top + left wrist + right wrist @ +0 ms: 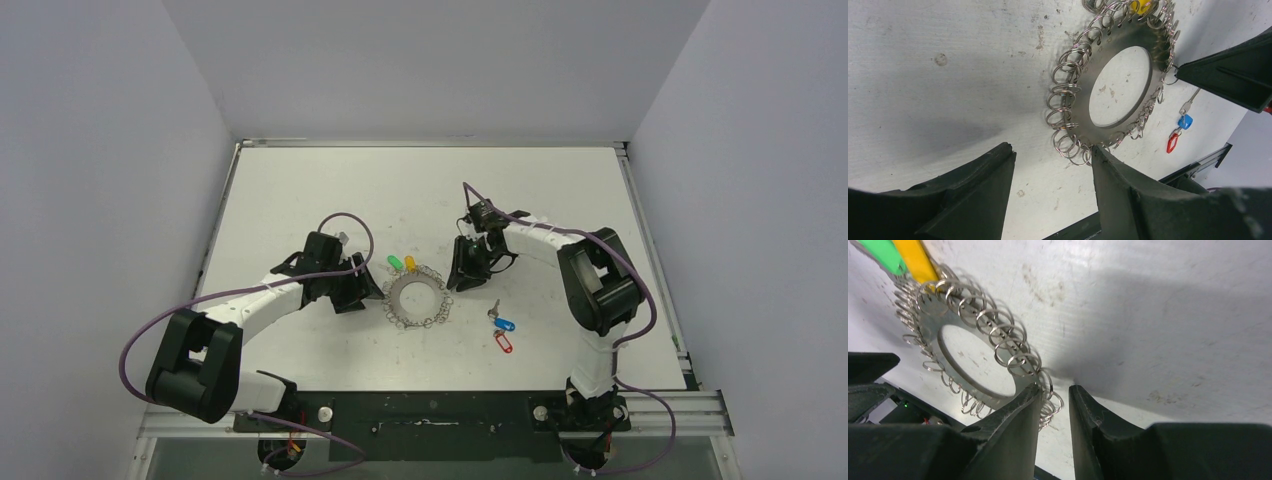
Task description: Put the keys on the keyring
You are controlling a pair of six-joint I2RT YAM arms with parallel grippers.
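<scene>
The keyring (418,297), a flat grey ring edged with wire loops, lies mid-table. The blue-tagged key (503,322) and the red-tagged key (503,343) lie loose to its right; both also show in the left wrist view, the blue tag (1185,121) and the red tag (1172,143). My left gripper (360,290) is open at the ring's left edge, with one fingertip (1105,160) touching the edge loops of the ring (1083,100). My right gripper (1055,392) is at the right edge of the ring (930,317), its jaws a narrow gap apart with wire loops between them.
A green tag (394,262) and a yellow tag (409,263) lie at the ring's far edge. A raised rail runs round the table (300,180), with walls close on both sides. A black plate (430,410) spans the near edge between the arm bases.
</scene>
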